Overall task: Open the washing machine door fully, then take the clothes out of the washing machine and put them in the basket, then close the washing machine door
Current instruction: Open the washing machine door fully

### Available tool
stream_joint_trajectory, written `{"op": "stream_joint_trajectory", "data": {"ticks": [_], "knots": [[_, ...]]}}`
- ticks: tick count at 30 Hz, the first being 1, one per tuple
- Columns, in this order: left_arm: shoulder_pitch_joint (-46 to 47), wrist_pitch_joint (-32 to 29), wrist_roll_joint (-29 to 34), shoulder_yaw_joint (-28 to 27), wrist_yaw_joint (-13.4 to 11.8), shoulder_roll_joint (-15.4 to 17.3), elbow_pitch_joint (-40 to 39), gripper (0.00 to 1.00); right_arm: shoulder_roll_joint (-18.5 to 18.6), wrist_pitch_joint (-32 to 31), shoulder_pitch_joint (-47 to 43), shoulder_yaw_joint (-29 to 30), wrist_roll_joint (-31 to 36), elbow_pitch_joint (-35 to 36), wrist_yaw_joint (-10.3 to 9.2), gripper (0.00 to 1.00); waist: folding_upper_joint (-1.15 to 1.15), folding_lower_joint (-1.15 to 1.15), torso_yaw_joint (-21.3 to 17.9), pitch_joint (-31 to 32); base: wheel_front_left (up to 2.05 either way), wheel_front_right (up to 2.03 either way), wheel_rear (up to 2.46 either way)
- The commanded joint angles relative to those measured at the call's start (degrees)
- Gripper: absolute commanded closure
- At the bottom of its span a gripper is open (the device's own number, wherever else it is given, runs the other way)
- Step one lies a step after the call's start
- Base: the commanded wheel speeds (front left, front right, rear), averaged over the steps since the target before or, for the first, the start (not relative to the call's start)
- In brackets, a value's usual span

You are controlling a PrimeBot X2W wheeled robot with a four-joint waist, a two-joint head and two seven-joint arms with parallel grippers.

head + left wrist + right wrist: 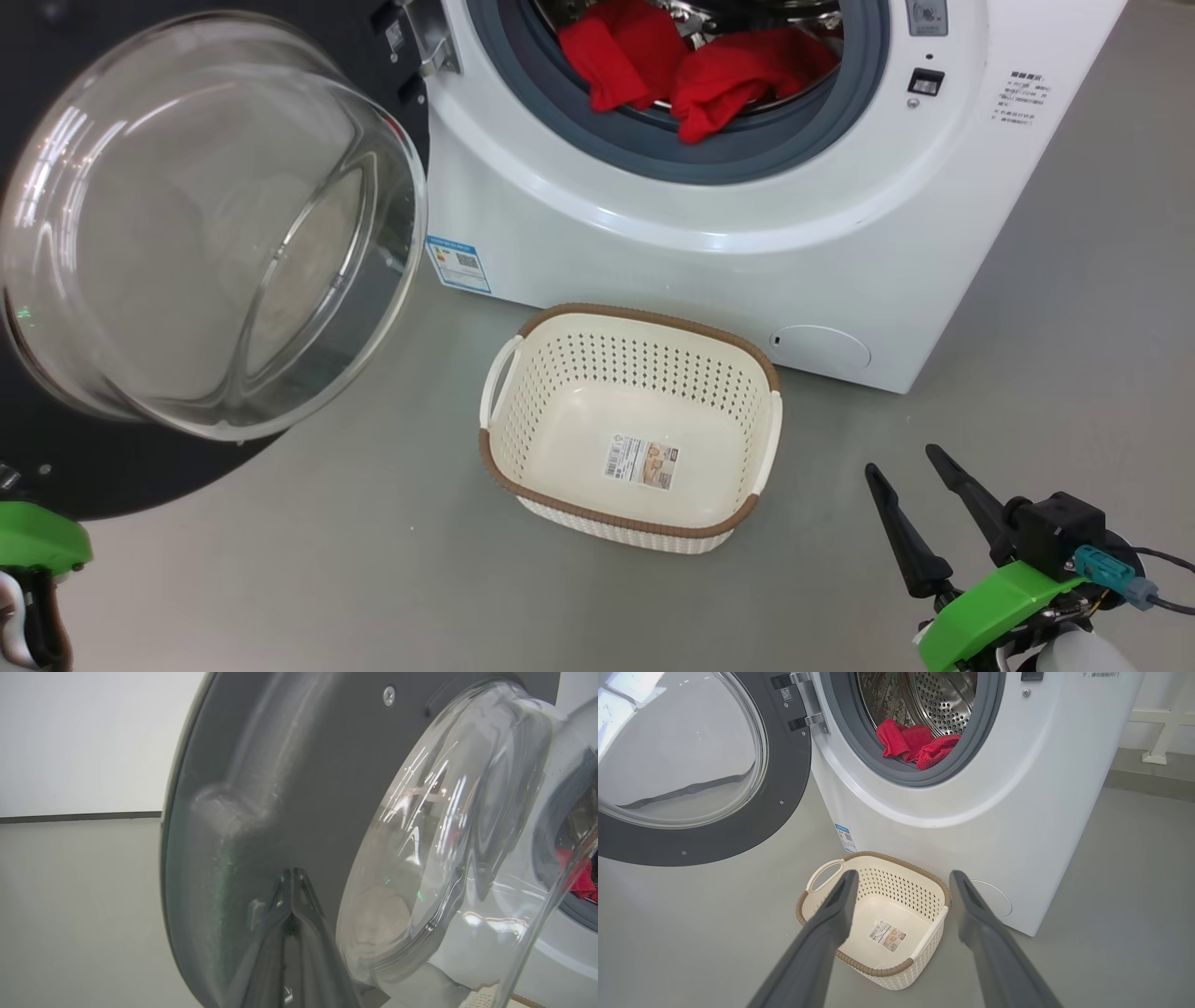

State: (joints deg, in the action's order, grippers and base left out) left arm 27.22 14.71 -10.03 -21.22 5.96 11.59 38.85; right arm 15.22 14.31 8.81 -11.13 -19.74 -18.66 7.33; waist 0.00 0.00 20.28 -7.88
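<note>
The washing machine door (205, 224) stands swung out to the left, its glass bowl facing me. My left gripper (293, 877) is shut, and its joined fingertips rest against the door's dark inner face (261, 788). Red clothes (700, 65) lie in the mouth of the white washing machine (747, 243), spilling onto the grey gasket; they also show in the right wrist view (915, 742). The cream basket (653, 319) sits empty on the floor before the machine. My right gripper (901, 459) hangs open at the lower right, to the right of the basket (878, 970) and short of it, holding nothing.
A blue label (457, 264) and a round flap (822, 347) sit low on the machine's front. Grey floor spreads around the basket. The open door overhangs the floor at the left. A white frame leg (1157, 742) stands behind the machine to the right.
</note>
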Motion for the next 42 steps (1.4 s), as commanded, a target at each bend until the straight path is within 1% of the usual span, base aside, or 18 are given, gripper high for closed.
{"op": "stream_joint_trajectory", "data": {"ticks": [1, 7, 9, 13, 14, 15, 17, 18, 22, 27, 36, 37, 42], "knots": [[1.25, 0.29, 0.34, -2.01, 0.25, 3.41, -1.18, 1.0, 0.6, 0.69, 0.64, -1.22, 0.26, 1.07, 0.16, 0.0, 0.0, 0.0, 0.03, 0.31, 0.0, 0.0, 0.0], [-0.62, 0.29, 0.43, -2.37, 0.96, 1.51, -2.64, 1.0, 0.22, 0.69, 0.0, -1.02, 0.19, 0.93, 0.16, 0.0, 0.0, 0.0, 0.36, 1.65, 0.0, 0.0, 0.0], [-1.81, 0.29, 0.38, -2.29, 1.13, 0.49, -3.73, 0.93, 0.08, 0.69, -0.25, -0.98, 0.16, 0.92, 0.16, 0.0, 0.0, 0.0, 0.44, 2.19, 0.0, 0.0, 0.0], [-4.59, 0.29, 0.3, -1.74, 1.35, -1.37, -6.19, 0.66, -0.14, 0.69, -0.75, -0.92, 0.06, 0.93, 0.16, 0.0, 0.0, 0.0, 0.48, 3.32, 0.0, 0.0, 0.0], [-6.09, 0.29, 0.21, -1.45, 1.42, -2.21, -7.6, 0.53, -0.22, 0.69, -0.99, -0.91, 0.01, 1.0, 0.16, 0.0, 0.0, 0.0, 0.4, 3.72, 0.0, 0.0, 0.0], [-6.82, 0.29, 0.11, -1.34, 1.44, -2.56, -8.22, 0.43, -0.25, 0.69, -1.12, -0.91, -0.03, 1.03, 0.16, 0.0, 0.0, 0.0, 0.35, 3.94, 0.0, 0.0, 0.0], [-8.26, 0.29, -0.25, -0.87, 1.48, -3.3, -9.46, 0.19, -0.28, 0.69, -1.33, -0.92, -0.09, 1.1, 0.16, 0.0, 0.0, 0.0, 0.19, 4.32, 0.0, 0.0, 0.0], [-8.98, 0.29, -0.74, -0.12, 1.49, -3.66, -10.17, 0.0, -0.29, 0.69, -1.44, -0.92, -0.12, 1.15, 0.16, 0.0, 0.0, 0.0, 0.09, 4.47, 0.0, 0.0, 0.0], [-12.26, 0.29, -3.31, 3.1, 1.51, -4.08, -12.3, 0.0, -0.21, 0.69, -1.92, -0.6, -0.23, 1.42, 0.16, 0.0, 0.0, 0.0, -0.55, 4.96, 0.0, 0.0, 0.0], [-16.43, 0.29, -4.66, 6.63, 1.52, -4.56, -15.94, 0.0, -0.16, 0.69, -2.56, -0.11, -0.26, 1.54, 0.16, 0.0, 0.0, 0.0, -2.23, 5.34, 0.0, 0.0, 0.0], [-21.0, 0.29, -7.77, 14.97, 1.52, -4.71, -23.23, 0.0, -0.47, 0.69, -2.4, 1.13, 0.06, 2.07, 0.16, 0.0, 0.0, 0.0, -7.95, 4.68, 0.0, 0.0, 0.0], [-21.0, 0.29, -7.77, 14.97, 1.52, -4.71, -23.23, 0.0, -0.47, 0.69, -2.4, 1.13, 0.06, 2.07, 0.16, 0.0, 0.0, 0.0, -7.95, 4.68, 0.0, 0.0, 0.0], [-22.58, 0.29, -8.5, 18.14, 1.52, -4.28, -25.36, 0.0, -0.4, 0.69, -2.5, 1.95, 0.29, 2.38, 0.16, 0.0, 0.0, 0.0, -11.16, 4.13, 0.0, 0.0, 0.0]]}}
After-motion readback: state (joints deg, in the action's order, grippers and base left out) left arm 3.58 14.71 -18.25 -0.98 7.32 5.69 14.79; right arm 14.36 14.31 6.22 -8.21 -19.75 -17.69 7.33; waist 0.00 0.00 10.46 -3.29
